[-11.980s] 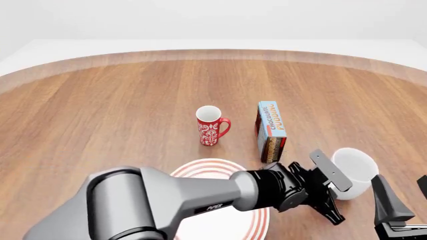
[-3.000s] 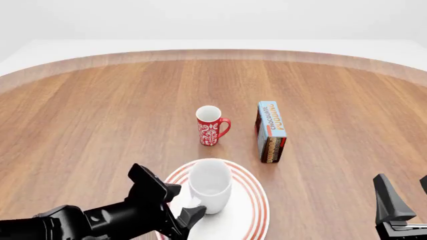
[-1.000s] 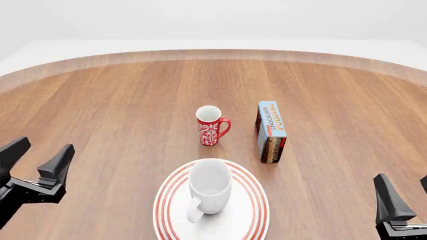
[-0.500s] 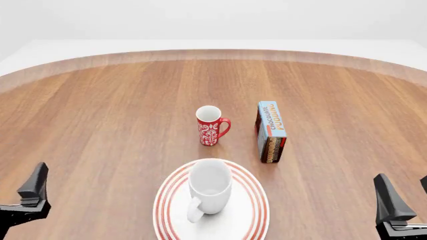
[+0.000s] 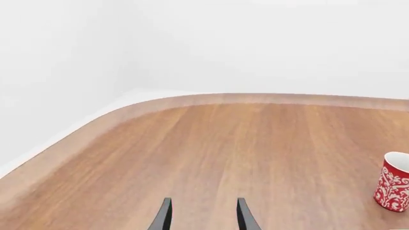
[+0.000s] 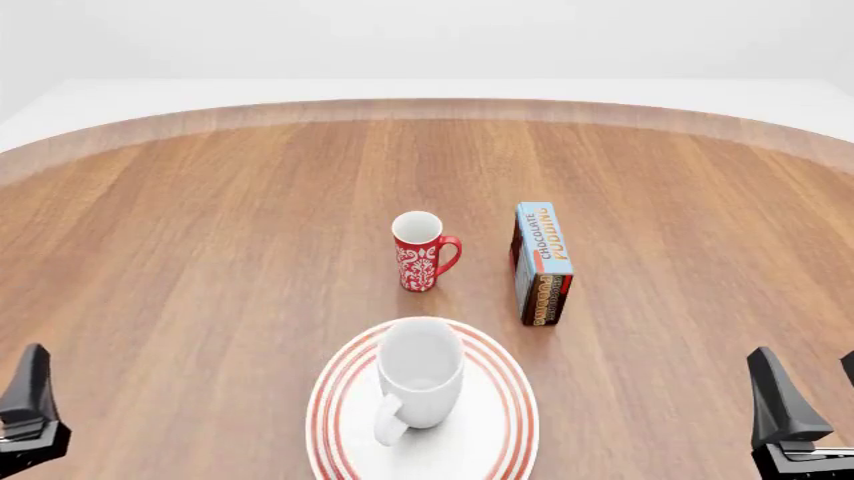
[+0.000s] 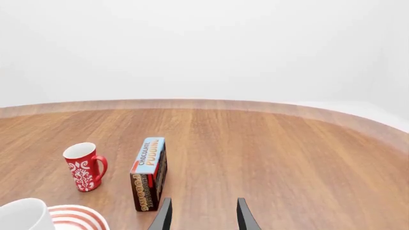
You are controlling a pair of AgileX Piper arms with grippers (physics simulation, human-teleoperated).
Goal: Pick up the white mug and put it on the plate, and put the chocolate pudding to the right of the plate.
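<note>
Plain white mug (image 6: pixel 419 377), wide-mouthed with loop handle toward the camera, upright on red-ringed plate (image 6: pixel 511 420). Light-blue-faced chocolate pudding (image 6: pixel 543 263) carton, brown-and-red sided, beyond the plate's right edge, beside red mug (image 6: pixel 422 251). Left gripper (image 5: pixel 201 218) and right gripper (image 7: pixel 201 215) both spread apart, holding nothing.

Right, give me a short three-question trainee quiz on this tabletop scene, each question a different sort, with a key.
1. True or false: the white mug stands on the plate.
2. Multiple choice: the chocolate pudding stands (A) on the plate, (B) beyond the plate beside the red mug, (C) in the right gripper.
3. Fill in: the left gripper has its jaws ____ and holds nothing.

Key: 1 true; 2 B; 3 open.
</note>
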